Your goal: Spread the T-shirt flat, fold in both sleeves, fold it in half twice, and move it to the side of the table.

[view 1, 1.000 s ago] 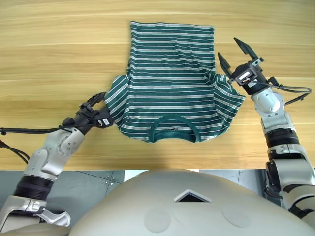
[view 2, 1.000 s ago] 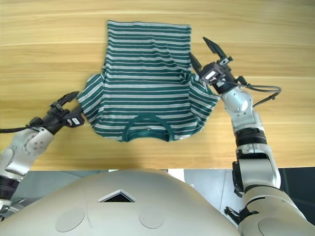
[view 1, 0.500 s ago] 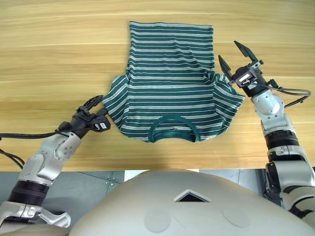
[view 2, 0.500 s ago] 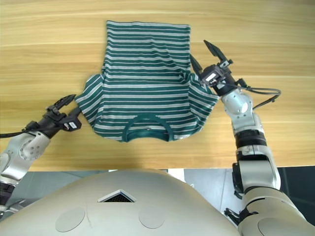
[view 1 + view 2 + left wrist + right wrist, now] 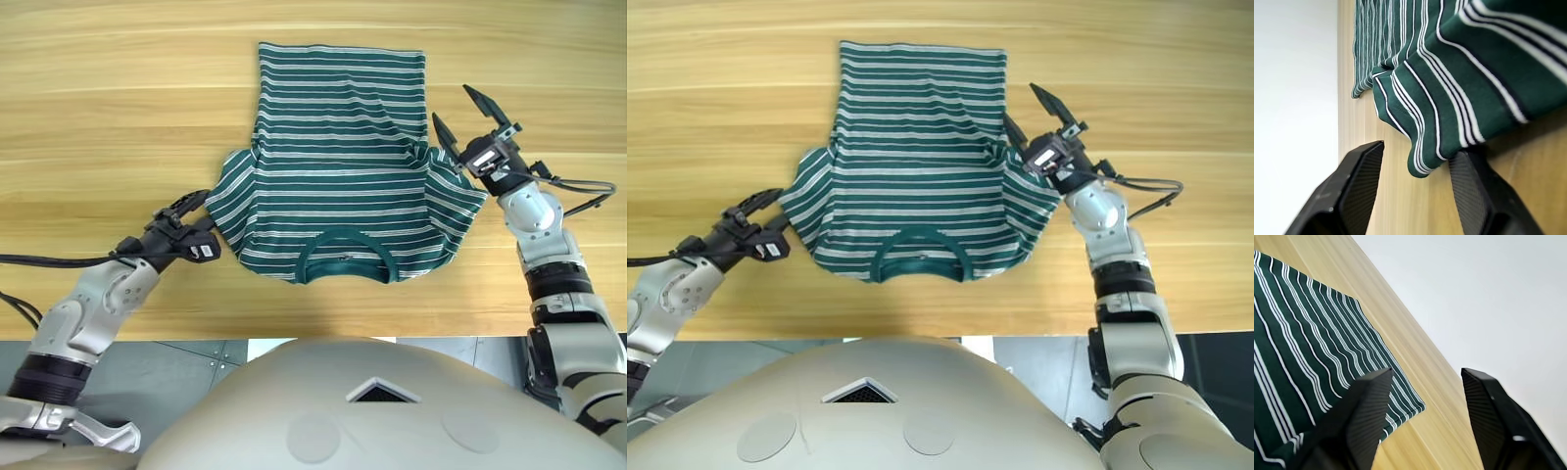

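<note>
A striped T-shirt [image 5: 338,186] lies front-up in the middle of the wooden counter [image 5: 108,98], collar [image 5: 346,257] toward the bottom of the frame and hem [image 5: 341,49] toward the top. The body looks largely smoothed out, with a few soft wrinkles across the chest. By that showing the spreading step is close to done, but nothing has been folded. Both sleeves stick out to the sides, the left sleeve [image 5: 227,188] at centre left and the right sleeve [image 5: 458,191] at centre right, each a little bunched where it meets the body. The left jaws sit low on the counter at the lower left of the shirt, spread apart with the edge of the left sleeve lying between them – not yet pinched, as the left wrist view shows. The right jaws are spread wide too, holding nothing, poised at the right edge of the shirt, just above the right sleeve in the frame. What appears to remain is folding in both sleeves, folding in half twice, and moving the shirt to the counter's side.
</note>
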Robot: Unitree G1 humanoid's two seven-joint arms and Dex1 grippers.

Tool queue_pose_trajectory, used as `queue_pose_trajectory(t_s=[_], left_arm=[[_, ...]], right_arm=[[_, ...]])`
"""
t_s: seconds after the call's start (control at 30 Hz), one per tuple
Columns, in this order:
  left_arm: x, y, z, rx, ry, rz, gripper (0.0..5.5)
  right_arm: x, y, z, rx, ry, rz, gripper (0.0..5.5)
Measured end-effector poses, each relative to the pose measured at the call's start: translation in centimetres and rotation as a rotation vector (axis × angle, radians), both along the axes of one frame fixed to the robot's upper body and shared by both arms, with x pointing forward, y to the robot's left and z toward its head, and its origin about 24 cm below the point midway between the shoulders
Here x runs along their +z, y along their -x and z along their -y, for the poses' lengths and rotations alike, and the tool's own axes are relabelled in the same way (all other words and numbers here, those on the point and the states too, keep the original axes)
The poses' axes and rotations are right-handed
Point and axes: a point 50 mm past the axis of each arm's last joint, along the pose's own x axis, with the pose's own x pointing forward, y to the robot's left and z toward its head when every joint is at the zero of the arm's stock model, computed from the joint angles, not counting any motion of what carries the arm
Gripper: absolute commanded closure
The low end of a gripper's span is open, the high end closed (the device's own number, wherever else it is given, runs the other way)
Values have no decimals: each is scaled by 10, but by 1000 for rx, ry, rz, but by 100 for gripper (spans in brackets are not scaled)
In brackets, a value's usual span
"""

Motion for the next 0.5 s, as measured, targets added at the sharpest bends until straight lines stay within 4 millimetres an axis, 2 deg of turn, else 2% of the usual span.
queue_pose_trajectory(t_s=[0.03, 0.27, 0.5], left_arm=[[0, -2, 0, -1, -4, 0, 305], [-5, -10, -2, -13, -16, -14, 439], [-4, -21, -7, -18, -41, -17, 499]], right_arm=[[0, 0, 0, 0, 0, 0, 289], [-3, 1, 1, -10, -4, -8, 289], [-4, 2, 2, -12, -4, -13, 289]])
